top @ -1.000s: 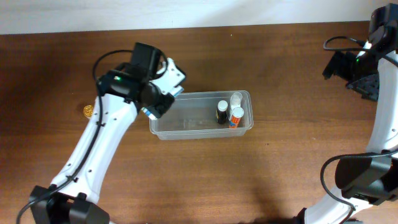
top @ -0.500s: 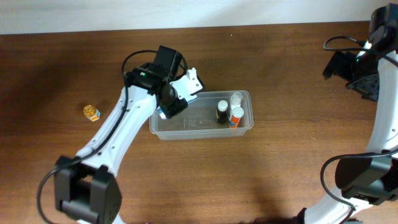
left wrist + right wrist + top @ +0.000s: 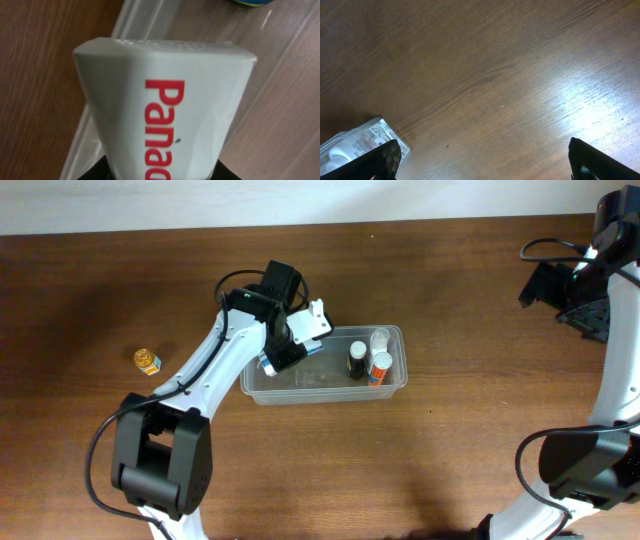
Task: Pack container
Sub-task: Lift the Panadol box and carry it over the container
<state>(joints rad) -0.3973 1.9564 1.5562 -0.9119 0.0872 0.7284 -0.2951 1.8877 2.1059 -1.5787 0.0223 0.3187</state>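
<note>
1 arm [image 3: 222, 352] crooks over the container [image 3: 312, 386], apparently gripping a pack [image 3: 165, 115].

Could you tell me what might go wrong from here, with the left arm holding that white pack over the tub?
1. The left tool holds the white pack close over the container, near its left rim. If released there, it might catch the rim and tip out onto the table.
2. The container looks light. A tool that goes too low could shove it and possibly topple the bottles standing at its right end.
</note>
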